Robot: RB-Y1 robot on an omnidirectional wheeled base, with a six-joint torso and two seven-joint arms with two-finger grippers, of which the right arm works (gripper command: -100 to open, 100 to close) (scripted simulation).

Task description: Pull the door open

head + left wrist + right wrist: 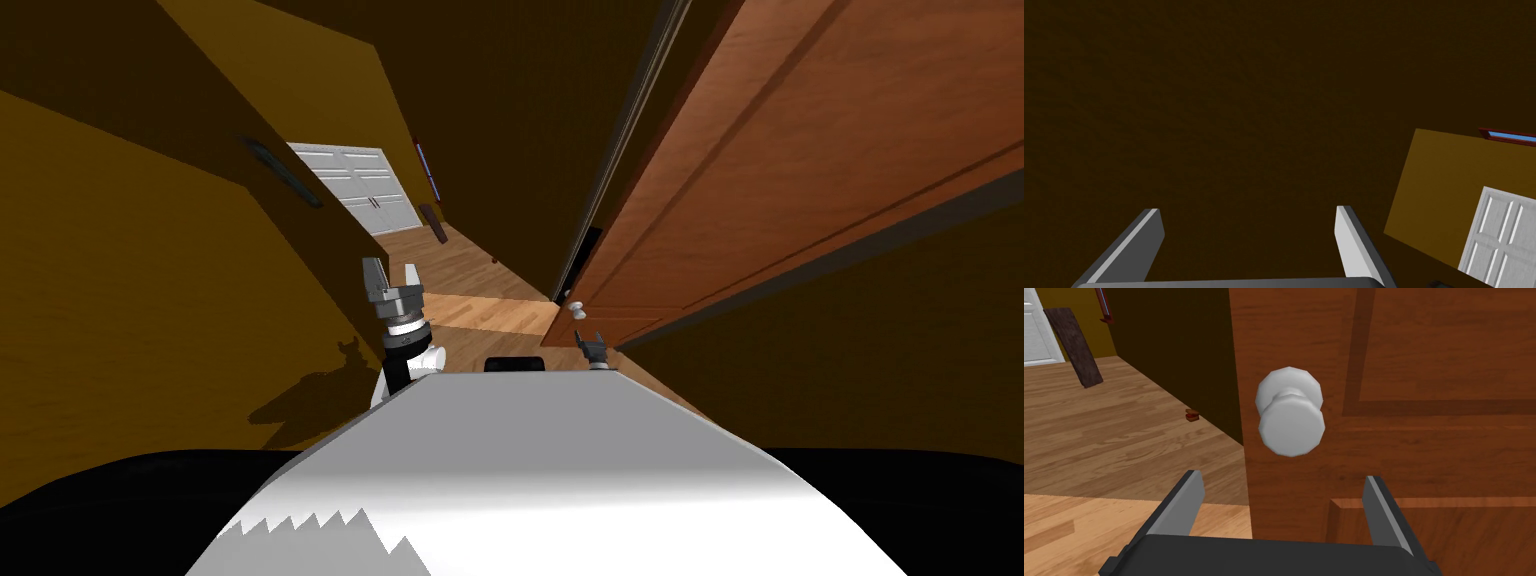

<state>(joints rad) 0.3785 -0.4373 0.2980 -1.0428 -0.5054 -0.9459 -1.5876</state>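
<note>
Reddish-brown panelled door (1449, 363), pale grey knob (1291, 418)

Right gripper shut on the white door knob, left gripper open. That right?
No: the right gripper is open, fingers apart and short of the white knob on the brown door; the right wrist view shows it. The left gripper is open, as stated.

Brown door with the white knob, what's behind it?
Past the free edge of the door: wood floor, a dark wall and a small red-brown object. Whatever lies straight behind the panel is covered.
</note>
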